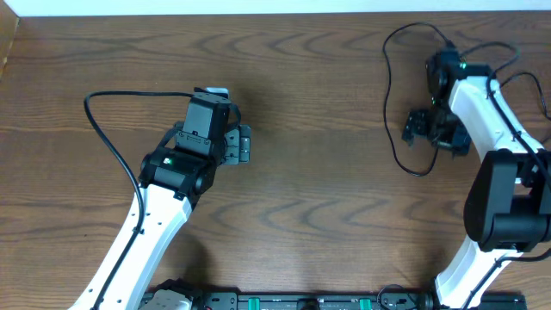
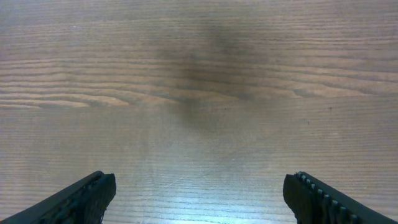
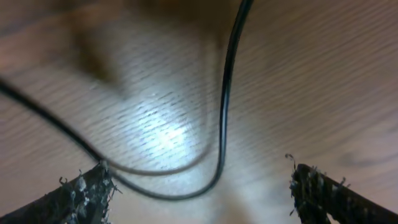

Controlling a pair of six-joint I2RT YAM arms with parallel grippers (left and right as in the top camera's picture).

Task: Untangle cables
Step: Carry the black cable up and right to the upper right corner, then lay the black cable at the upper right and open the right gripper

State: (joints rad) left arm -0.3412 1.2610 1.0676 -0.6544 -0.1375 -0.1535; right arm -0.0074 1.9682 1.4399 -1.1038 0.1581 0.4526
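**Two arms over a brown wooden table, both pincers spread wide, a thin black cable under the right one.**

The table (image 1: pixel 310 198) is dark-grained wood, with a soft glare and a blurred shadow in both wrist views. A pale strip (image 1: pixel 258 6) runs along its far edge, and a black rail (image 1: pixel 301 302) with green marks lies at the near edge. The left pincer (image 1: pixel 240 145) hangs over bare wood left of centre, its jaws far apart and holding nothing. The black cable (image 1: pixel 388 95) lies in a loose loop at the far right of the table, beside the right pincer (image 1: pixel 420 127). In the right wrist view it makes a U-bend (image 3: pixel 222 106) on the wood between the parted fingers (image 3: pixel 84 194), right at the left one's tip.
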